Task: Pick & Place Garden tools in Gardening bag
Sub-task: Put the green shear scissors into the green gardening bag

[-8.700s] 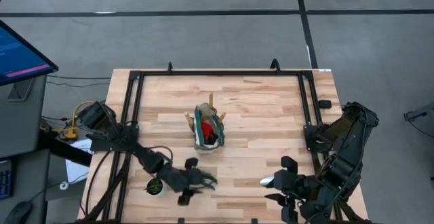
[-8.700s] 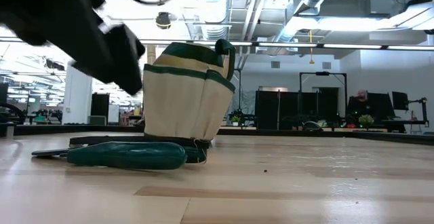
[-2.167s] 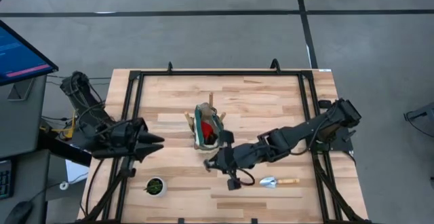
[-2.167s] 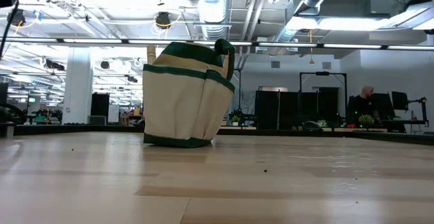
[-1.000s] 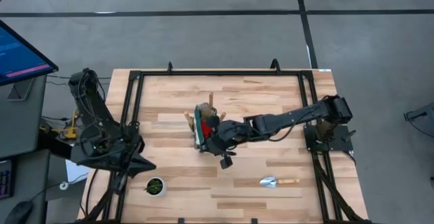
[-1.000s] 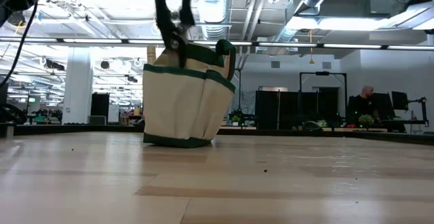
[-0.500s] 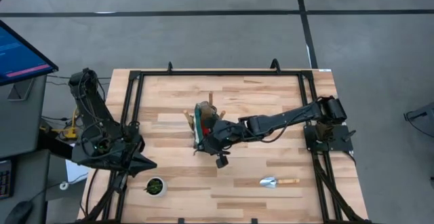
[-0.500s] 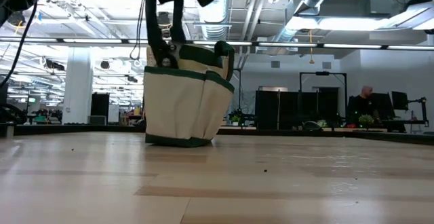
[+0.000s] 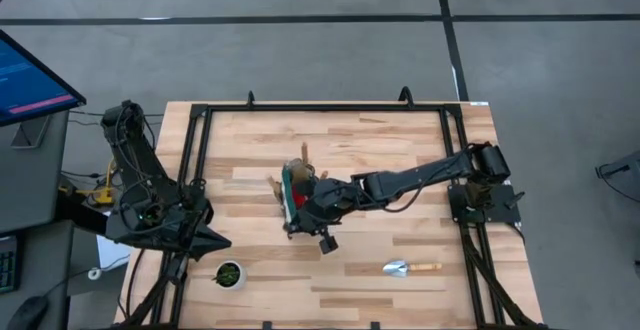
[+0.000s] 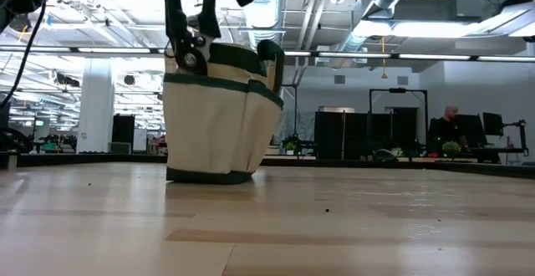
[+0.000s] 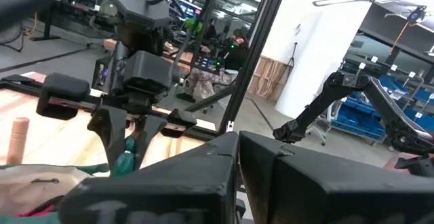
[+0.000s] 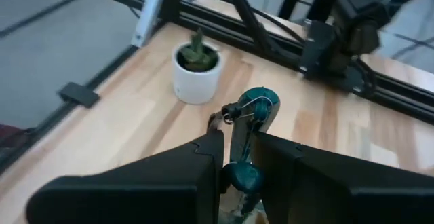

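The cream-and-green fabric gardening bag [image 9: 298,195] stands mid-table, and the right gripper [image 9: 296,213] is right over it, fingers [image 12: 203,157] clamped on a green-handled tool [image 12: 249,112] at the bag's rim. A silver trowel with a wooden handle [image 9: 410,267] lies well apart near the front edge. The left gripper [image 9: 208,238] is closed and empty, parked at the table's left side near a small white pot with a green plant [image 9: 229,273].

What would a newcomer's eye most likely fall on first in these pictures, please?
Most striking is the right arm stretched across the table, its hand over the gardening bag at mid-table, shut on a green-handled tool that points down toward the bag. Next, a lone trowel lies near the front edge to the right. The small potted plant sits front left, close to the parked left hand.
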Robot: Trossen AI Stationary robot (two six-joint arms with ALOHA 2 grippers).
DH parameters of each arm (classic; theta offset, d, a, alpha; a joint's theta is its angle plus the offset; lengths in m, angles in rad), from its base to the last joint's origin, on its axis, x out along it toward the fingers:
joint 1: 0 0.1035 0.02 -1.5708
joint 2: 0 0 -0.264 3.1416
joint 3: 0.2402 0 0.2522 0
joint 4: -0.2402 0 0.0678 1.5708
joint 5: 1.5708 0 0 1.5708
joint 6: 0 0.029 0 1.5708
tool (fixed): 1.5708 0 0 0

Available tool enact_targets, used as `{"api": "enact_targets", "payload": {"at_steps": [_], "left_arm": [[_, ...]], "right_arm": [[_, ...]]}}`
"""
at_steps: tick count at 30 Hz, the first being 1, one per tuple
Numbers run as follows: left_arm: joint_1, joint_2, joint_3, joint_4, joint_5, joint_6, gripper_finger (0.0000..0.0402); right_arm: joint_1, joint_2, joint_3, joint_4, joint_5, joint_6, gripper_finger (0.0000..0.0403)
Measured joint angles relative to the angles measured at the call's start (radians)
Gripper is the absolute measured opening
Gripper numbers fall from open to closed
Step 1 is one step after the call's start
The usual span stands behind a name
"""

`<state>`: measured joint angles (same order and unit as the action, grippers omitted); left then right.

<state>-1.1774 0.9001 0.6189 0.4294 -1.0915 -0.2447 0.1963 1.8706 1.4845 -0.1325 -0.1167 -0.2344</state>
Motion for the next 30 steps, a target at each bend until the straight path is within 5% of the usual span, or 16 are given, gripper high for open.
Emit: {"api": "enact_targets", "payload": {"at_steps": [8, 30], "left_arm": [[0.0, 0.0, 0.0, -0.001, 0.0, 0.0, 0.0002], [0.0, 0.0, 0.0, -0.002, -0.001, 0.0, 0.0003]], "right_arm": [[-0.003, 0.0, 0.0, 0.017, 0.115, -0.011, 0.0052], [-0.069, 0.089, -0.007, 0.041, 0.171, 0.069, 0.0052]]}}
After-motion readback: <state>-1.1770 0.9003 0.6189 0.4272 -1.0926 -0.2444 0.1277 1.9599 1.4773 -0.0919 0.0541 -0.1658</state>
